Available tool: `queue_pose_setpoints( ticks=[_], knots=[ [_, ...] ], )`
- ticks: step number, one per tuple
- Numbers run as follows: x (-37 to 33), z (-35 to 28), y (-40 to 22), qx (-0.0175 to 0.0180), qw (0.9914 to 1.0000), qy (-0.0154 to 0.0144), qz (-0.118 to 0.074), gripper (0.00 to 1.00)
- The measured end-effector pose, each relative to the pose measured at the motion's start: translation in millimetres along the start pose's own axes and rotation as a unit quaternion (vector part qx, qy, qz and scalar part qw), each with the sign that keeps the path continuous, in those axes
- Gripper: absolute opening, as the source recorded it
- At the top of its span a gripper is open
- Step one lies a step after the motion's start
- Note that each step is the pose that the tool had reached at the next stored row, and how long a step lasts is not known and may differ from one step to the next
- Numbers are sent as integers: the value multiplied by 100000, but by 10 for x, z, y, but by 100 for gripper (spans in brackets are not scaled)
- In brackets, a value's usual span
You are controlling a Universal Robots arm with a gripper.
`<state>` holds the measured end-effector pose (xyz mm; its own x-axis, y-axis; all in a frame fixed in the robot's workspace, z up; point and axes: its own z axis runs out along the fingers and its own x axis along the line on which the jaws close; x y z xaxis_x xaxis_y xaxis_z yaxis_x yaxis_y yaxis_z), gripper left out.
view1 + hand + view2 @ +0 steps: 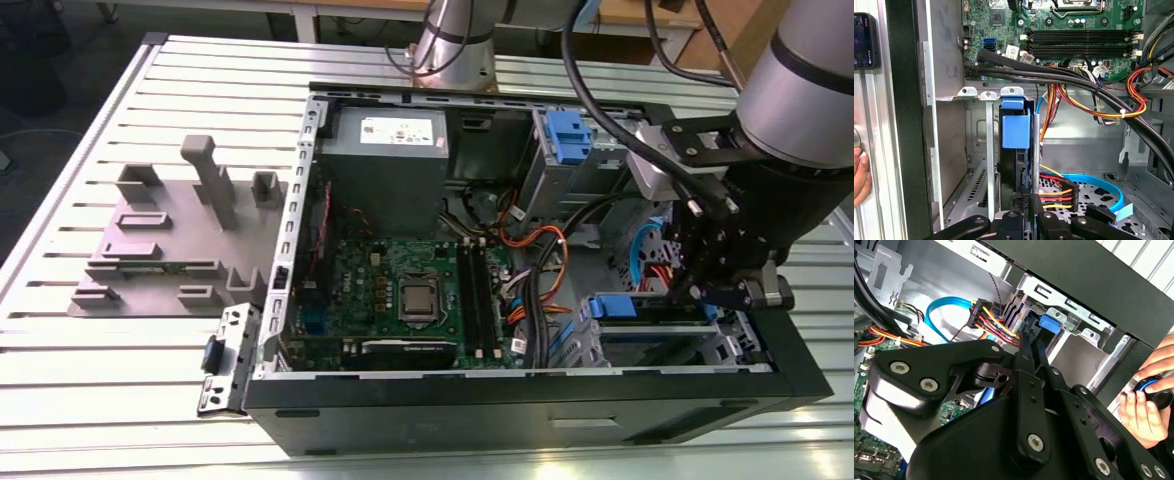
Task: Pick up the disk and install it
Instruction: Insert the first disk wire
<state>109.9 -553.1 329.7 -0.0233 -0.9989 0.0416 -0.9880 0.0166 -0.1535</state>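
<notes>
The disk [1015,131] stands edge-on in the drive bay at the case's corner, its blue carrier tab facing the first wrist view. The same blue tab [614,305] shows at the exterior view's lower right, inside the open computer case. My gripper [705,295] hangs right over that bay. In the second wrist view its two black fingers [1029,360] run close together down to the blue carrier [1049,322]. My gripper [1026,220] is shut on the disk's near edge, between the bay's metal rails.
Bundled power and data cables [1054,192] lie beside the bay. The motherboard [400,290] and grey power supply [387,140] fill the case; another blue piece [567,130] sits at its far side. Grey fixtures [174,230] stand on the table. A hand [1144,400] rests outside the case wall.
</notes>
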Motion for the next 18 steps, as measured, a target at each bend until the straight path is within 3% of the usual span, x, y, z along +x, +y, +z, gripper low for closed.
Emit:
queue_pose_setpoints(
  ticks=[9,18],
  knots=[
    [1,-29,-4,-2,100000,13,-6,17],
    [0,3,0,9,100000,38,-2,17]
  ],
)
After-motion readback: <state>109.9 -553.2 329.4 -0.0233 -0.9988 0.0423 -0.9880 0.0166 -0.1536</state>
